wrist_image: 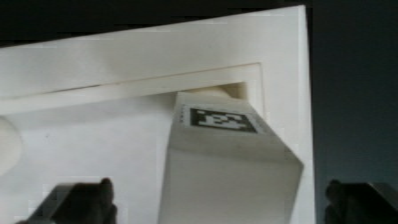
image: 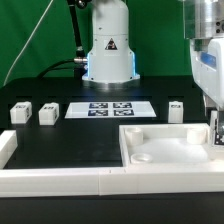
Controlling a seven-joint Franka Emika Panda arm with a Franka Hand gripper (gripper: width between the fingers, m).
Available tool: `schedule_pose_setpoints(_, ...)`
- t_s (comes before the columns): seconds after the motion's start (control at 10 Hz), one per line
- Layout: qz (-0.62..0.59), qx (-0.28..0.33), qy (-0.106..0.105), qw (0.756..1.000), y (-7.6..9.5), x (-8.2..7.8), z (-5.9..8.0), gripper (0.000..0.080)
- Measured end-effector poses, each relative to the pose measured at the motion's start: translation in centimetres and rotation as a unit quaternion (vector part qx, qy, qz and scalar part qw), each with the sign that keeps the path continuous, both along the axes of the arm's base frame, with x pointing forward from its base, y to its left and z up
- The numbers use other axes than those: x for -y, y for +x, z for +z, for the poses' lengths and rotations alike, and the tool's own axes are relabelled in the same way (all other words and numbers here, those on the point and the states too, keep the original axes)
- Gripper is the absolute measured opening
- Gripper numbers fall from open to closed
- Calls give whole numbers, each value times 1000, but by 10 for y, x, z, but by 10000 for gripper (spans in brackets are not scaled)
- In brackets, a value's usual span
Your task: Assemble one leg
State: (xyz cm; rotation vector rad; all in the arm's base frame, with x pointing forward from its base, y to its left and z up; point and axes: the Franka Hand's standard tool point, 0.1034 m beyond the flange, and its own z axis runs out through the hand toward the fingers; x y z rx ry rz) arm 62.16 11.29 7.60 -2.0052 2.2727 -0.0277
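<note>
In the wrist view a white leg (wrist_image: 228, 165) with a black-and-white tag stands between my fingers, its far end in the inner corner of the large white tray (wrist_image: 98, 120). My gripper (wrist_image: 222, 198) is open, with a gap between the leg and each dark fingertip (wrist_image: 82, 200). In the exterior view the gripper (image: 214, 132) hangs low over the tray (image: 165, 140) at the right edge, and the leg there is partly visible. Three more legs lie on the table, at the left (image: 21, 112), beside it (image: 48, 114) and right of centre (image: 176, 110).
The marker board (image: 108, 109) lies in the middle in front of the robot base (image: 108, 55). A low white wall (image: 60, 180) runs along the front edge. A round socket (image: 143, 157) shows in the tray floor.
</note>
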Motion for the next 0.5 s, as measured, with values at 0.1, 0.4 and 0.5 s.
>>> schedule_pose_setpoints(0.1, 6, 0, 1, 1000, 0, -1, 0, 630)
schedule_pose_setpoints(0.4, 154, 9, -14, 988, 0, -1, 0, 649)
schedule_pose_setpoints(0.5, 148, 9, -11, 989, 0, -2, 0, 649)
